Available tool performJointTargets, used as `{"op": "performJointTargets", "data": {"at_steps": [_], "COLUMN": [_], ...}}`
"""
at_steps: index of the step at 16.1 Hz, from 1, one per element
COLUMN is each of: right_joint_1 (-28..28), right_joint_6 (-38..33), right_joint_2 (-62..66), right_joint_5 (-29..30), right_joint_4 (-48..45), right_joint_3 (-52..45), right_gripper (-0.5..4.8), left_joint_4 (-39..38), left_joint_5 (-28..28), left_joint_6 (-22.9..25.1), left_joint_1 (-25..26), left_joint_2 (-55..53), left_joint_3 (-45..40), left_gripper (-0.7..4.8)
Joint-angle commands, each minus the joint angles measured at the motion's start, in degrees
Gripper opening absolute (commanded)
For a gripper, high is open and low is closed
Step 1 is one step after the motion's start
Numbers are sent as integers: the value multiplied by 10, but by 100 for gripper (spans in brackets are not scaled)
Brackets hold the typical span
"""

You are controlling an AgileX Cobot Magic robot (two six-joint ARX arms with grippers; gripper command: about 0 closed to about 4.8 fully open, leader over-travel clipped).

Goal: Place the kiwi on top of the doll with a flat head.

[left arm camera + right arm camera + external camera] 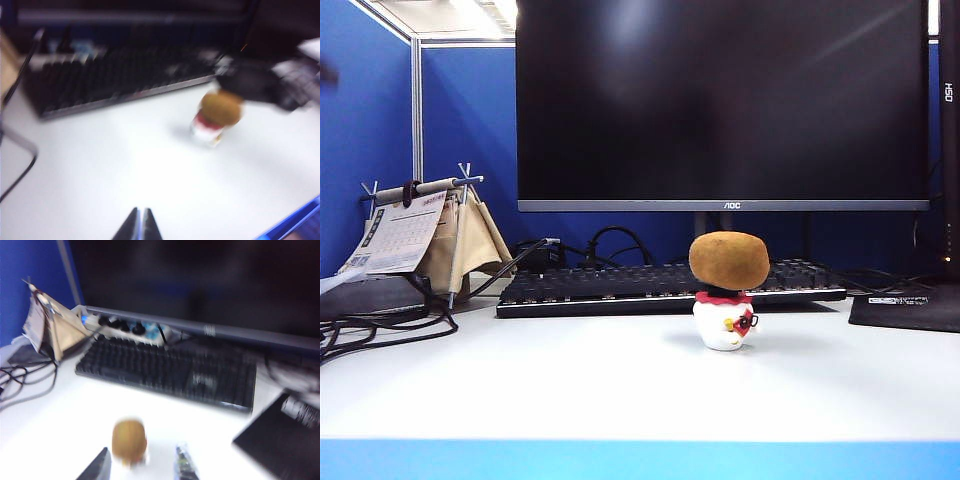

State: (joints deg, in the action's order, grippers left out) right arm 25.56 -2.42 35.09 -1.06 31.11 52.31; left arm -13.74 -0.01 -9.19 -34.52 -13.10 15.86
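Atop doll with a flat head (724, 322): kiwi (729, 260), long axis level. Right gripper (142, 466) nearer, jaws parted, released; left gripper (139, 225) clenched, empty, well apart.

Brown on white, against blue and black

Brown kiwi (728, 260); white doll (724, 324) with red collar, apparently black top; white desk (570, 380); black keyboard (620, 288); blue partition (470, 110).

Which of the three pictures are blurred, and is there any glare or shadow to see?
Exterior view: sharp; pale glare on the monitor, soft shadow under the doll with a flat head, which carries the kiwi. Left wrist view: motion blur throughout; the shut left gripper is fairly clear. Right wrist view: blurred; right gripper fingers apart, clear of the kiwi.
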Motion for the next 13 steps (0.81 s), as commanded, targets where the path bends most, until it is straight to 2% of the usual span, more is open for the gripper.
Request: {"op": "performJointTargets", "data": {"at_steps": [1, 3, 4, 6, 7, 11, 13], "right_joint_1": [1, 2, 2, 3, 3, 3, 3], "right_joint_6": [-21, -26, -39, -78, -96, -97, -97], "right_joint_2": [-127, -203, -252, -322, -350, -345, -347], "right_joint_5": [0, 14, 23, 31, 30, 27, 27], "right_joint_4": [-95, -100, -102, -110, -115, -129, -102], "right_joint_3": [-177, -273, -327, -392, -414, -461, -473], "right_gripper": [165, 163, 122, 21, -7, -6, -6], "left_joint_4": [1, 1, 1, -2, -4, -4, -17], "left_joint_5": [-13, -8, 17, 24, 24, 22, 22], "left_joint_6": [1, -6, -7, -7, -7, -7, -7], "left_joint_1": [0, 0, 0, 0, 0, 1, 0], "left_joint_2": [0, 0, 0, 0, 0, 1, 1], "left_joint_3": [-12, -17, -23, -42, -51, -85, -99], "left_gripper": [24, 24, 24, 24, 24, 24, 25]}}
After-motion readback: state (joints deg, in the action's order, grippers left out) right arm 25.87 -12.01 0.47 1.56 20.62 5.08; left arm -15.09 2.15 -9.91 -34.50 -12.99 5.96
